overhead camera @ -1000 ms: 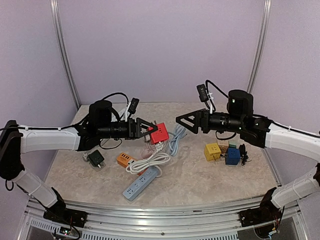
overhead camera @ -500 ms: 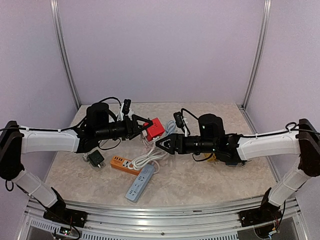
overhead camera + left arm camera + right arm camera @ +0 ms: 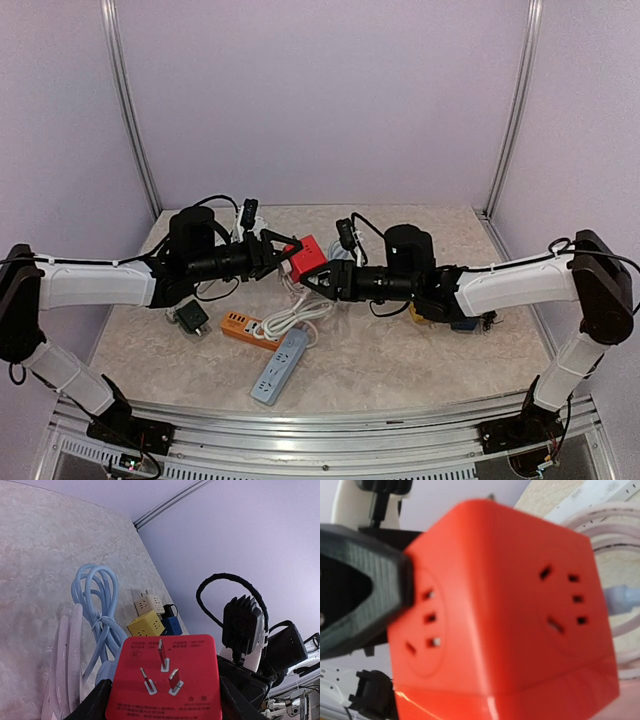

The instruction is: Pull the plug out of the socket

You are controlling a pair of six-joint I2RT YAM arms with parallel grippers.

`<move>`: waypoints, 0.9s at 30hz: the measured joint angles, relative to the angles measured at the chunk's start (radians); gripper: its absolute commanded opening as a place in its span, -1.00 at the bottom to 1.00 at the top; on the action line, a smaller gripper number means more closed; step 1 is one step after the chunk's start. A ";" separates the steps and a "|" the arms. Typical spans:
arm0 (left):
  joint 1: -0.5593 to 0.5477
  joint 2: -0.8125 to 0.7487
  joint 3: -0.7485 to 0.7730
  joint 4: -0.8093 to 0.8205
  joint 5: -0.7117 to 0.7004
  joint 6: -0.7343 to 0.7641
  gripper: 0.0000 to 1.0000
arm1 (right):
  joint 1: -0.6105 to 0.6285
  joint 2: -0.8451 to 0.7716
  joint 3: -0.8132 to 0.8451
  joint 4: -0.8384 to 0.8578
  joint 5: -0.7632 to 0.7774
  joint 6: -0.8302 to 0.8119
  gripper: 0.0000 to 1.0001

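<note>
A red socket cube (image 3: pixel 307 256) hangs above the table's middle, with my left gripper (image 3: pixel 290 254) shut on it from the left. In the left wrist view the cube (image 3: pixel 167 680) shows three bare plug prongs, and my black fingers (image 3: pixel 92 702) flank it. My right gripper (image 3: pixel 315 282) reaches in from the right, its tip against the cube's lower right. The right wrist view is filled by the cube (image 3: pixel 510 605), whose two visible socket faces are empty. My right gripper's own fingers are hidden there, and a black left finger (image 3: pixel 360 590) presses the cube's side.
Below the cube lie a coiled white cable (image 3: pixel 300 315), an orange power strip (image 3: pixel 245 328) and a pale blue power strip (image 3: pixel 280 365). A black adapter (image 3: pixel 190 316) sits at the left. Yellow (image 3: pixel 145 625) and blue (image 3: pixel 172 625) cubes and a blue cable (image 3: pixel 97 605) lie right of centre.
My right arm has swung left and forward from the right side up to the red cube. The left gripper has drawn the cube slightly left, still holding it.
</note>
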 measured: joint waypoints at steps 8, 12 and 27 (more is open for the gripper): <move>0.001 -0.013 0.000 -0.007 -0.006 -0.002 -0.48 | 0.013 0.023 0.009 0.025 -0.019 0.013 0.10; 0.001 -0.014 0.000 -0.007 -0.006 -0.004 -0.48 | 0.015 0.031 0.010 0.026 -0.016 0.014 -0.19; 0.028 -0.035 0.000 -0.005 0.041 -0.011 -0.49 | 0.016 0.039 0.004 0.081 -0.029 0.038 -1.00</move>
